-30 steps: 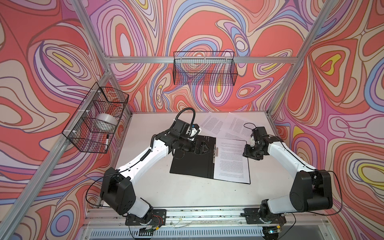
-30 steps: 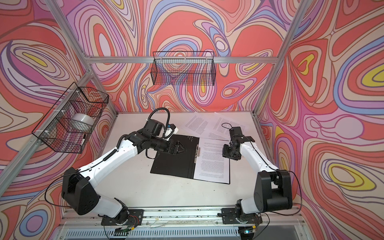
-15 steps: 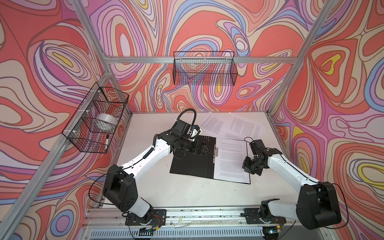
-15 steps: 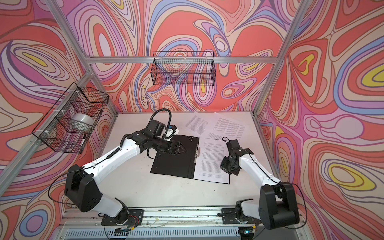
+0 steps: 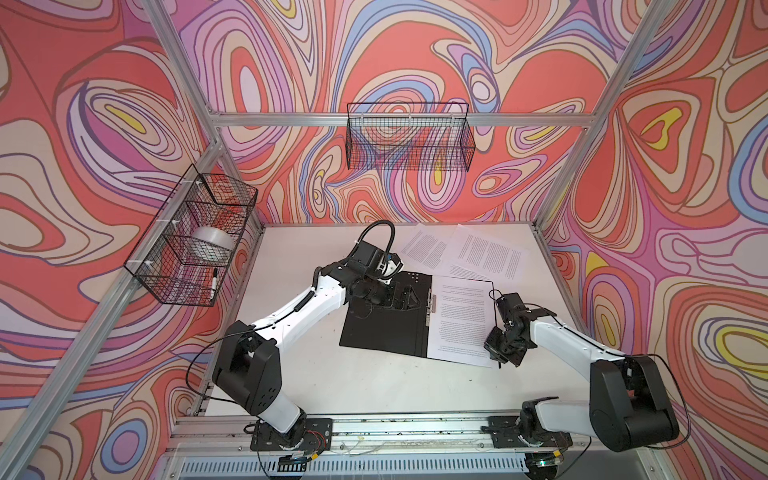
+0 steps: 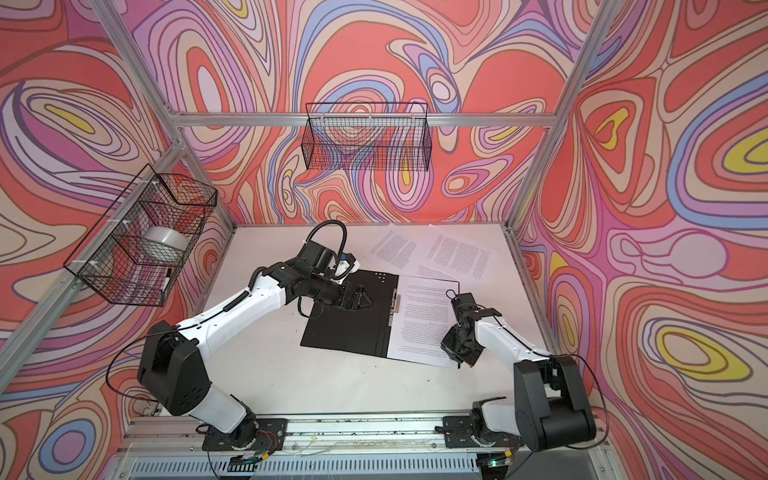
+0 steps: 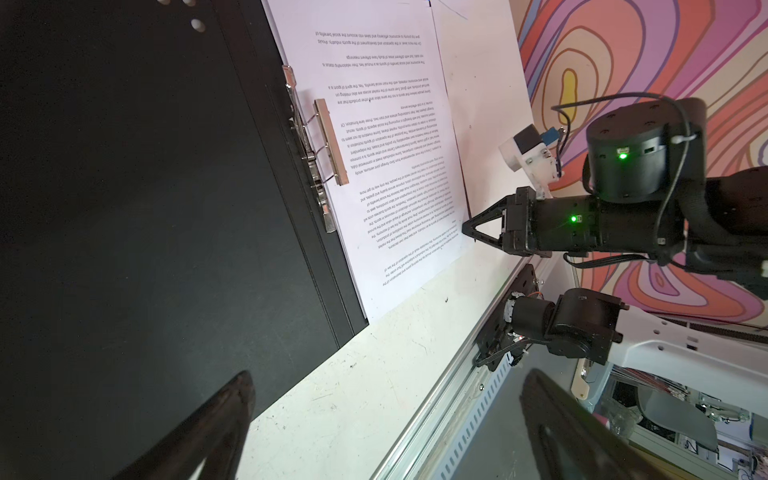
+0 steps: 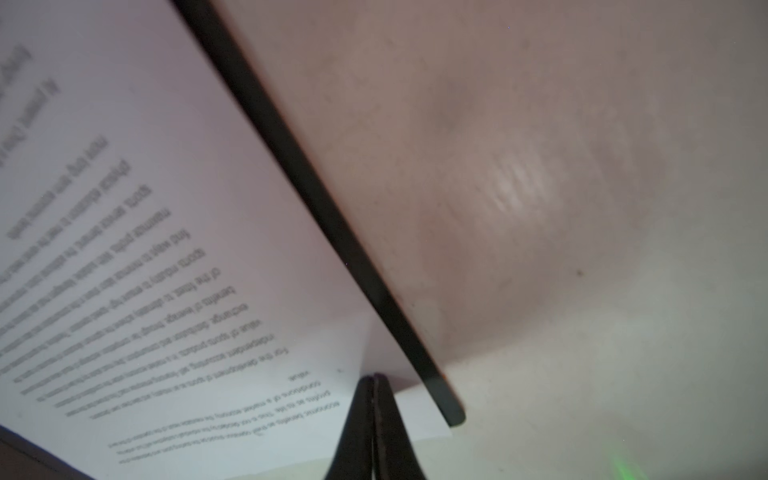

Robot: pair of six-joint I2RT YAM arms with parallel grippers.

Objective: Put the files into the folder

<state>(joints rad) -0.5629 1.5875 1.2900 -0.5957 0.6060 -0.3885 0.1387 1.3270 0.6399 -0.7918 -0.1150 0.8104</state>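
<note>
We see two white-and-black arms reaching in from the front rail over a white table [image 5: 374,386]. The left arm stretches diagonally toward the middle with its wrist high. The left gripper [image 5: 409,298] hovers over the black left half of the open folder [image 5: 380,332] and points at the spine clip [image 5: 430,305], jaws wide apart with nothing between them. The right arm folds back at its elbow, then comes in from the right with the wrist tipped down. The right gripper [image 5: 497,360] has its jaws pressed together, tips at the near right corner of one of the files [image 5: 457,320]; we cannot tell whether paper is pinched. That sheet covers the folder's right half, its inner edge beneath the clip bar and a thin black margin showing along its outer edge. Three more lie loose and overlapping behind the folder, near the back wall. Bare table lies in front of the folder and to its left. On the right only a narrow strip separates it from the wall.
</note>
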